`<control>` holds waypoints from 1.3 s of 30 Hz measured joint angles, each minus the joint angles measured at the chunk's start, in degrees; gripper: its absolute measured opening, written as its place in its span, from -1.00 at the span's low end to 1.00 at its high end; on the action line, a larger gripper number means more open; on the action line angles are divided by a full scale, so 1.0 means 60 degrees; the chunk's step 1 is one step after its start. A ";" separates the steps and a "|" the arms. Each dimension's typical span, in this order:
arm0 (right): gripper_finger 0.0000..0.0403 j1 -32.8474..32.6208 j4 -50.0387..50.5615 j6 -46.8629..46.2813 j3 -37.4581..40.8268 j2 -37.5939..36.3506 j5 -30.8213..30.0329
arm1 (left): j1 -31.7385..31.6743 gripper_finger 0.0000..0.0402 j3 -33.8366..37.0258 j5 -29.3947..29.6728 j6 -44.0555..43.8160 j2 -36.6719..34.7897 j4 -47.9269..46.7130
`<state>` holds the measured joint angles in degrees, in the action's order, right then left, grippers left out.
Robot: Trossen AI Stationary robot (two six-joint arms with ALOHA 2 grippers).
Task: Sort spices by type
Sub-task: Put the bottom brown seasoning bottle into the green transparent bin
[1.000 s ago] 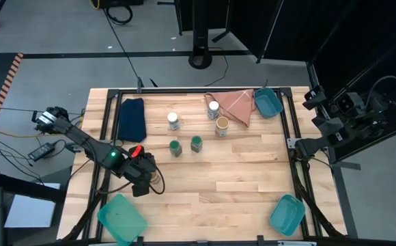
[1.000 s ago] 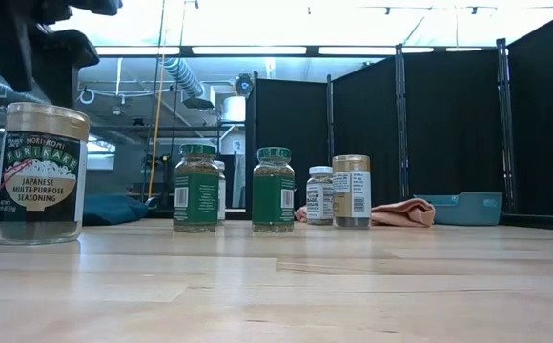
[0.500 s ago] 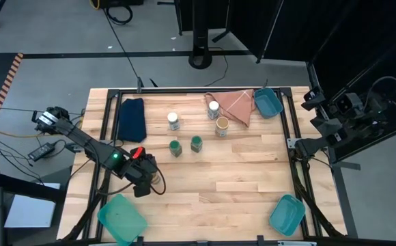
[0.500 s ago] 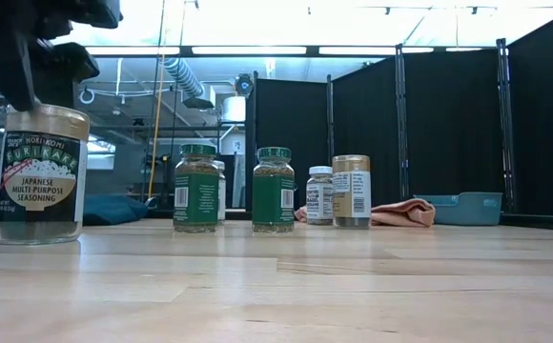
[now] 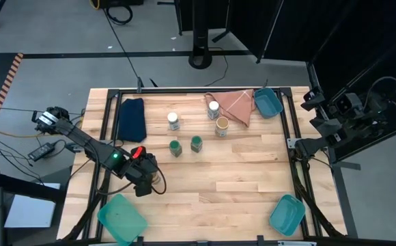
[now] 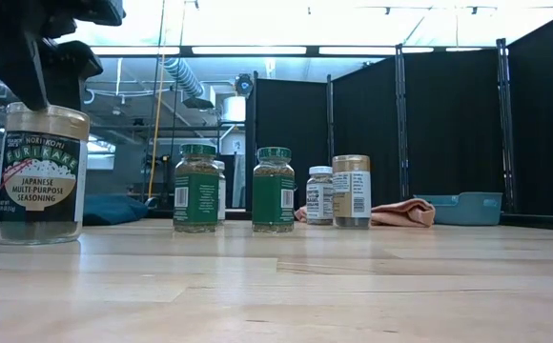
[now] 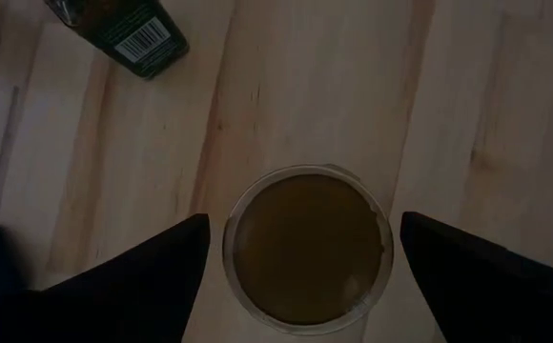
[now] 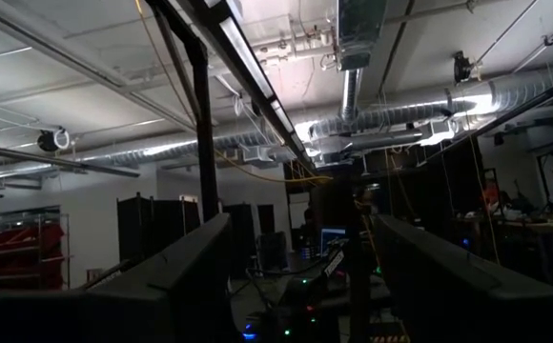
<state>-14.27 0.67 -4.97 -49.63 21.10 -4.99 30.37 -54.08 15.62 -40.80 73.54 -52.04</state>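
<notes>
The tabletop (image 5: 225, 184) fills the middle of the high view, a pale wooden slab inside a dark frame. My left arm (image 5: 89, 145) reaches in from the left edge toward the lower left of the wood; my right arm (image 5: 334, 133) waits folded off the right edge, its wrist view looking at the ceiling, walls and equipment of the room. Three teal bins sit at corners: one lower left (image 5: 121, 216), one lower right (image 5: 287, 214), one upper right (image 5: 268, 102). A dark blue cloth (image 5: 132, 117) lies at upper left and a pink cloth (image 5: 237, 104) at upper centre, beside the upper right bin. My left gripper (image 7: 300, 250) hangs straight over a tan-lidded jar (image 7: 307, 246) in the lower left of the tabletop, its fingers spread wide to either side of the lid and not touching it; in the low view that jar (image 6: 40, 173) stands upright at far left, labelled as Japanese multi-purpose seasoning. The other five jars stand well apart from it near the upper centre: two green-lidded jars (image 5: 175, 147) (image 5: 196, 143) side by side, the second tan-lidded jar (image 5: 222, 126) to their right, one white-lidded jar (image 5: 174, 121) above the green pair, and the other white-lidded jar (image 5: 214, 109) at the pink cloth's edge. My right gripper is in sight.
</notes>
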 joint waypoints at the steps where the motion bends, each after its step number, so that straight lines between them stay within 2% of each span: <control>1: 0.31 -0.0001 0.0000 0.0000 0.0000 0.0000 0.0000 | 0.0000 0.75 0.0000 0.0002 0.0001 0.0000 -0.0002; 22: 0.31 0.0001 0.0000 0.0004 0.0000 0.0000 0.0000 | 0.0000 0.75 0.0000 -0.0040 0.0040 0.0002 -0.0032; 34: 0.31 0.0001 0.0000 0.0004 0.0000 -0.0004 0.0000 | 0.0000 0.75 0.0000 -0.0299 0.0292 0.0975 0.0017; 39: 0.31 0.0001 0.0000 0.0004 -0.0002 -0.0004 0.0000 | 0.0000 0.75 0.0000 -0.0317 0.0289 0.1064 0.0567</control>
<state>-14.26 0.67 -4.95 -49.64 21.08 -4.99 30.37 -54.08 13.72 -39.07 79.92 -48.64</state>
